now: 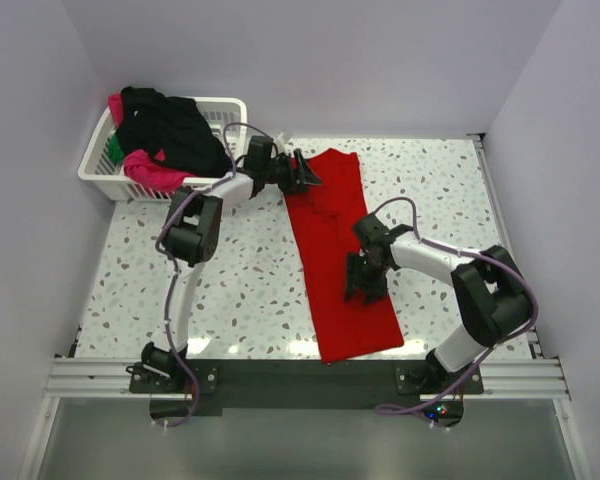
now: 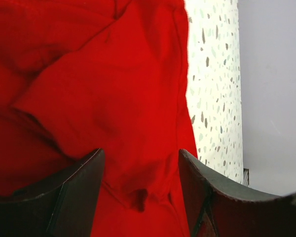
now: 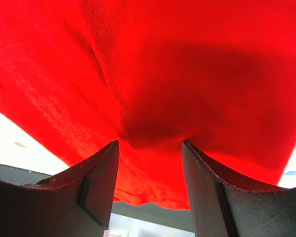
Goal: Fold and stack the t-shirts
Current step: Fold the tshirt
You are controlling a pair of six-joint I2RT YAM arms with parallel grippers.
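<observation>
1. Top external view: we are recording the red t-shirt point(image 1: 327, 262) lying as a long, narrow strip on the speckled table point(image 1: 230, 290), running from the far middle toward the near edge, slightly slanted.
2. Same view: the left gripper point(image 1: 305, 175) is reaching over the strip's far left corner. The right gripper point(image 1: 363, 285) is pointing down onto the strip's right half, about midway along it.
3. Same view: a white lattice basket point(image 1: 230, 105) is standing at the far left corner. It is holding a black t-shirt point(image 1: 175, 125) on top, a magenta-pink t-shirt point(image 1: 150, 170) spilling over its near rim, and a green t-shirt point(image 1: 115, 150) peeping out at the left.
4. Left wrist view: we are noting the left gripper point(image 2: 140, 158) standing wide, its dark fingers point(image 2: 74, 192) well apart, with rumpled red t-shirt point(image 2: 113, 84) filling the gap and nothing pinched. The cloth's hemmed edge is running down beside a bare strip of table point(image 2: 212, 74).
5. Right wrist view: the right gripper point(image 3: 150, 145) is standing parted at a middling width, fingers point(image 3: 212, 192) on either side of a small pucker in the red t-shirt point(image 3: 187, 64). The pads are not closing on it. Pale table point(image 3: 19, 143) is showing at the lower left.
</observation>
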